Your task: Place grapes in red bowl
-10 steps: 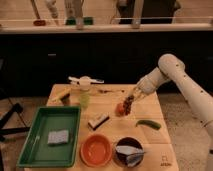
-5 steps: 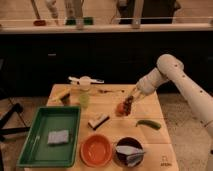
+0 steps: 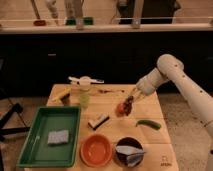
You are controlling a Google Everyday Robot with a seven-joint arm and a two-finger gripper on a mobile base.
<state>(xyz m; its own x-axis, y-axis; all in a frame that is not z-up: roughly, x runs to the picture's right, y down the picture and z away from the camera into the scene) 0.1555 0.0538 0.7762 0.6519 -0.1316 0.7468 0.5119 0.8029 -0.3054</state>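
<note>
The grapes [image 3: 128, 105], a small dark reddish-brown bunch, hang from my gripper [image 3: 131, 100] just above the table, right of its middle, in front of a round orange fruit [image 3: 120, 109]. The gripper reaches in from the right on the white arm and is shut on the bunch's top. The red bowl [image 3: 96, 150], shallow and orange-red, sits empty at the table's front edge, left and nearer than the grapes.
A dark bowl with a grey-blue piece [image 3: 129, 150] stands right of the red bowl. A green pepper [image 3: 149, 124] lies at the right. A green tray [image 3: 30, 150] holds a sponge [image 3: 58, 136] at the left. A brush block [image 3: 98, 120], a green cup [image 3: 84, 98] and a banana [image 3: 62, 94] lie behind.
The gripper with the grapes has barely moved; perhaps a slight shift down and left. Nothing else has changed.
</note>
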